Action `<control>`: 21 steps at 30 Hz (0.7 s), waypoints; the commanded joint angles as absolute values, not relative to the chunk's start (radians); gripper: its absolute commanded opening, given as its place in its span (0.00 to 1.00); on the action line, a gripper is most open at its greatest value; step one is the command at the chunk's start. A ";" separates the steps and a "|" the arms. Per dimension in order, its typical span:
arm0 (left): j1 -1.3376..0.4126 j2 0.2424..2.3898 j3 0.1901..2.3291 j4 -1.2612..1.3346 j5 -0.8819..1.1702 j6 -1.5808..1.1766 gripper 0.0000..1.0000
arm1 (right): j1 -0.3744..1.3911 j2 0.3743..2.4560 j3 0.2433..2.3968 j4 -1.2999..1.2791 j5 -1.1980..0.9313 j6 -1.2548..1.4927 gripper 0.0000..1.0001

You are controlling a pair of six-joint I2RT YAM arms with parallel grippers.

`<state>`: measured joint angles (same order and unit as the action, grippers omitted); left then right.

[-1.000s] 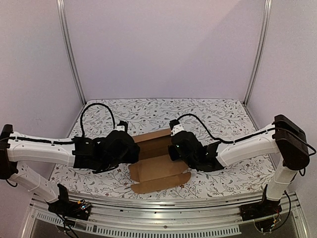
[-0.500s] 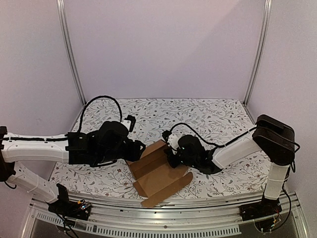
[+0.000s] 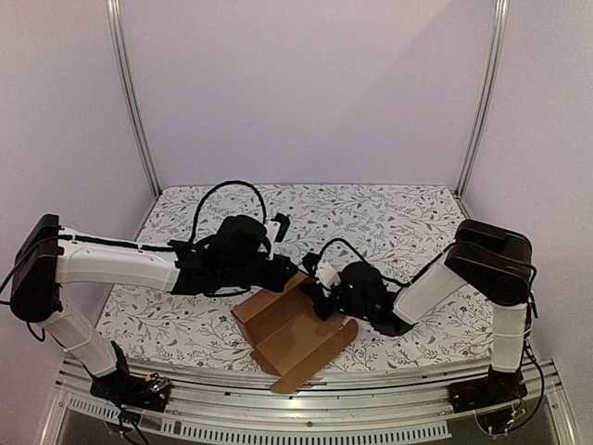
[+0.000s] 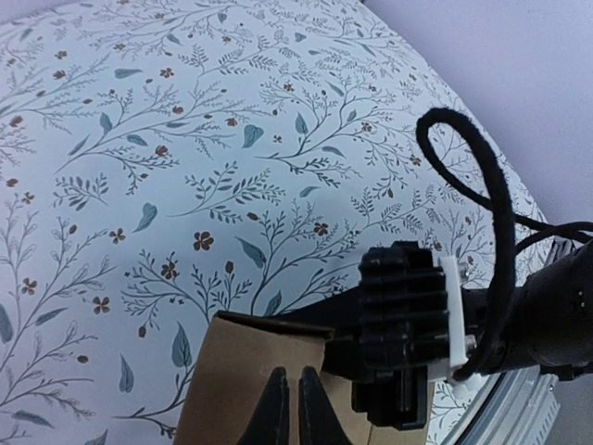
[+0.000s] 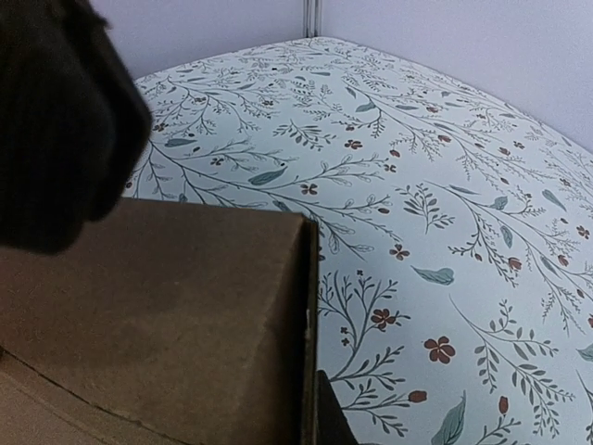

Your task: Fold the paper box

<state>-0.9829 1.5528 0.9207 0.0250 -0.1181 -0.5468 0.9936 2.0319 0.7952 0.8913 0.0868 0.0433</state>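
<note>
The paper box (image 3: 292, 336) is a brown cardboard sheet lying skewed near the table's front, with its far panel raised between the two grippers. My left gripper (image 3: 281, 271) is at the raised panel's right end, close beside the right gripper. In the left wrist view its fingertips (image 4: 275, 408) are almost together in front of the panel's face (image 4: 243, 371), with nothing seen between them. My right gripper (image 3: 317, 289) is shut on the panel's right edge. In the right wrist view one finger (image 5: 334, 419) shows beside the cardboard (image 5: 167, 315); the other is hidden behind it.
The floral tablecloth (image 3: 389, 222) covers the table. The metal front rail (image 3: 296, 408) runs just below the box's near flap (image 3: 310, 362). Purple walls and upright posts (image 3: 134, 102) enclose the back and sides. The right gripper's black body (image 4: 408, 343) sits close beside the left fingers.
The box has swung round and slid toward the front edge. My left arm has reached right and farther in, and its jaws have closed. The right arm has drawn back, still gripping.
</note>
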 commanded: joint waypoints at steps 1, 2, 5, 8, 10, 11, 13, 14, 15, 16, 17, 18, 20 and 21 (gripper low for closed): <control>-0.965 1.613 0.972 0.129 -0.057 -0.524 0.05 | 0.984 2.070 0.781 1.003 0.063 0.035 0.00; -0.964 1.624 0.976 0.136 -0.058 -0.524 0.04 | 0.983 2.072 0.782 1.010 0.063 0.039 0.00; -0.962 1.661 0.988 0.142 -0.058 -0.528 0.02 | 0.981 2.081 0.786 1.026 0.063 0.053 0.00; -0.962 1.692 0.983 0.156 -0.069 -0.539 0.01 | 0.982 2.088 0.789 1.038 0.065 0.062 0.00; -0.962 1.708 0.973 0.173 -0.077 -0.545 0.00 | 0.981 2.097 0.787 1.049 0.070 0.069 0.00; -0.962 1.716 0.965 0.182 -0.084 -0.548 0.00 | 0.982 2.102 0.787 1.053 0.072 0.072 0.00; -0.962 1.729 0.945 0.201 -0.102 -0.558 0.00 | 0.981 2.117 0.785 1.058 0.077 0.084 0.00; -0.960 1.736 0.934 0.211 -0.111 -0.564 0.00 | 0.981 2.122 0.782 1.064 0.077 0.092 0.00; -0.960 1.741 0.921 0.221 -0.118 -0.570 0.00 | 0.982 2.128 0.778 1.071 0.077 0.097 0.00; -0.960 1.744 0.911 0.236 -0.122 -0.578 0.00 | 0.981 2.133 0.773 1.082 0.077 0.108 0.01; -0.959 1.747 0.899 0.249 -0.125 -0.584 0.00 | 0.981 2.142 0.770 1.092 0.077 0.113 0.04; -0.959 1.751 0.891 0.259 -0.125 -0.592 0.00 | 0.981 2.149 0.767 1.101 0.077 0.121 0.07; -0.958 1.757 0.884 0.268 -0.123 -0.598 0.00 | 0.981 2.162 0.763 1.112 0.076 0.133 0.14; -0.957 1.760 0.882 0.269 -0.119 -0.601 0.00 | 0.982 2.165 0.761 1.116 0.076 0.138 0.18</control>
